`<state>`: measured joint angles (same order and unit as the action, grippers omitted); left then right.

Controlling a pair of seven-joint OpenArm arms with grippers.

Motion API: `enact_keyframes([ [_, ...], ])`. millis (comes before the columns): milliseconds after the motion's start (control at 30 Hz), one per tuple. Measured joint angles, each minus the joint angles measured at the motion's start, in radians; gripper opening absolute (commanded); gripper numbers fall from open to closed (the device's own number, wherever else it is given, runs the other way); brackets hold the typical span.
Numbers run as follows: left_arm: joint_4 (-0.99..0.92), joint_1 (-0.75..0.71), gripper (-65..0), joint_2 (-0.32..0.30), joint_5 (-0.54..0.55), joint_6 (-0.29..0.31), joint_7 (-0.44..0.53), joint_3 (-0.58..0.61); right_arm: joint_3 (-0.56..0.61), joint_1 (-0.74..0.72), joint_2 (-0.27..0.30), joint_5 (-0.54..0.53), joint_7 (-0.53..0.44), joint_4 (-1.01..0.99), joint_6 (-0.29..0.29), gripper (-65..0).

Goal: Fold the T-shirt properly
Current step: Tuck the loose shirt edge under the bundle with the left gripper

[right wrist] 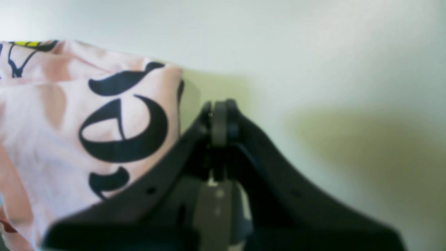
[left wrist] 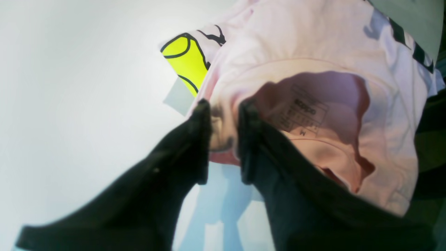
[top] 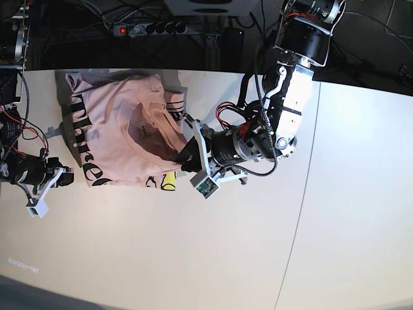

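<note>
Left end effector (left wrist: 224, 132) pinches the neckline of the pale pink cotton T-shirt (left wrist: 313, 69); lift slowly, keeping the fabric taut. Right end effector (right wrist: 219, 118) is closed, empty.

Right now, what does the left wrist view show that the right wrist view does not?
Only the left wrist view shows the left claw pinching the T-shirt beside its neck opening, the printed size label and a yellow print patch. Only the right wrist view shows the right claw shut, holding nothing, beside big black lettering. Both show pink fabric on the white table.
</note>
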<state>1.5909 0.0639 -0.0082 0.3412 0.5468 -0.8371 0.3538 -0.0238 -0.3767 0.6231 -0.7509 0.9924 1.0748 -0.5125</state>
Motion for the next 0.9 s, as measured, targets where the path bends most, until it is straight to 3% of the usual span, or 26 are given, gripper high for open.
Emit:
enact_keyframes([
  [133,0.000,0.000,-63.8,0.000,-0.047,0.000,0.026,0.000,0.000,0.000,0.000,0.000,0.000,0.000,0.000,-65.0],
  [367,-0.016,0.045,-64.1,0.000,-0.105,0.001,0.053,0.000,0.000,0.000,0.000,0.001,0.000,0.000,0.000,-65.0],
  [633,-0.206,0.164,-64.0,0.000,-0.095,0.001,0.082,0.000,0.000,0.000,0.000,0.000,-0.001,0.000,0.000,-65.0],
  [700,-0.215,0.165,-62.4,0.000,-0.095,0.001,0.082,0.000,0.000,0.000,0.000,0.000,0.000,0.000,0.000,-65.0],
  [833,-0.212,0.164,-44.7,0.000,-0.058,0.000,0.044,0.000,0.000,0.000,0.000,-0.001,0.000,0.000,0.000,-65.0],
  [900,-0.183,0.163,-43.7,0.000,-0.028,0.000,-0.007,0.000,0.000,0.000,0.000,-0.002,-0.001,0.000,0.000,-65.0],
])
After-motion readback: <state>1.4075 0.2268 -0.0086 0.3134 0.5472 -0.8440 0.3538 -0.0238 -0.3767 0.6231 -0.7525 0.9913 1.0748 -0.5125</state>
